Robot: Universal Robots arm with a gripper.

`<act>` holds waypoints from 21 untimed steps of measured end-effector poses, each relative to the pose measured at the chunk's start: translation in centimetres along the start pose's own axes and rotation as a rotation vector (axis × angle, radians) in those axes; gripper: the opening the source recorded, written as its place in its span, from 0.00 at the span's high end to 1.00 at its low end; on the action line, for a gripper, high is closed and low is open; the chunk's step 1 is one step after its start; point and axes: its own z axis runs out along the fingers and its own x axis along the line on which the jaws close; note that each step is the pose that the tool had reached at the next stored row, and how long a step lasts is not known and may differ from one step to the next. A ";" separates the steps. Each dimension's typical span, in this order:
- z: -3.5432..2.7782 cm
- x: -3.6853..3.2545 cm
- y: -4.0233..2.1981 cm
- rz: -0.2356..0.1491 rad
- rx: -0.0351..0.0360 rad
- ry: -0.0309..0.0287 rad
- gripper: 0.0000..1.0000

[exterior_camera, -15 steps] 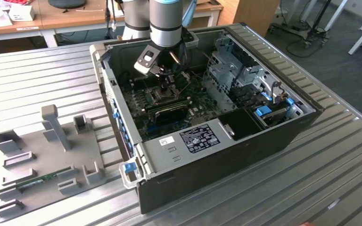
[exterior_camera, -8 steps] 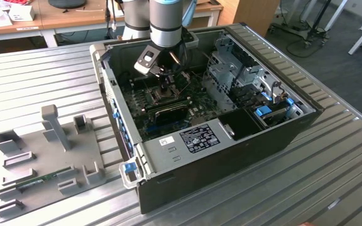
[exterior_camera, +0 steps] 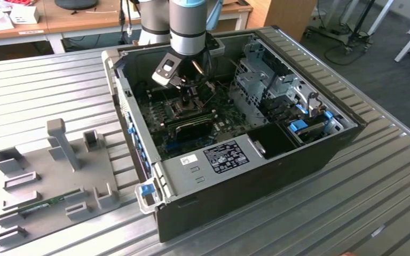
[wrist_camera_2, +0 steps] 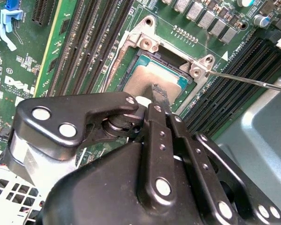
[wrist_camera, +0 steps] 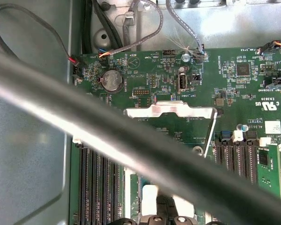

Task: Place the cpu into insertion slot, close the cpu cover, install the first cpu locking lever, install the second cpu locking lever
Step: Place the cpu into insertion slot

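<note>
Pincer point(wrist_camera_2: 158, 96) tip rests down on the silvery top of the cpu point(wrist_camera_2: 147, 77) in the second wrist view; it is clenched shut on nothing. The cpu lies flat inside the insertion slot point(wrist_camera_2: 131, 44), framed by its metal rim. In the first wrist view the cpu cover point(wrist_camera: 168, 111) stands raised, and the green motherboard point(wrist_camera: 145, 70) shows through its hollow centre. A thin metal rod point(wrist_camera_2: 253, 82) juts out from the slot's corner over the long black memory slots point(wrist_camera_2: 89, 42). In the exterior view the arm reaches down into the open computer case point(exterior_camera: 262, 176), which sits on a ribbed metal tabletop point(exterior_camera: 376, 202). A grey fixture point(exterior_camera: 55, 176) lies beside the case, towards the exterior view's left.
</note>
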 end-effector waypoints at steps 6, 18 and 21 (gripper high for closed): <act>0.23 -0.01 -0.02 0.000 0.0005 -0.0001 0.89; 0.35 -0.01 -0.01 0.000 -0.0002 0.0006 0.89; 0.36 -0.01 -0.01 0.000 -0.0001 0.0006 0.89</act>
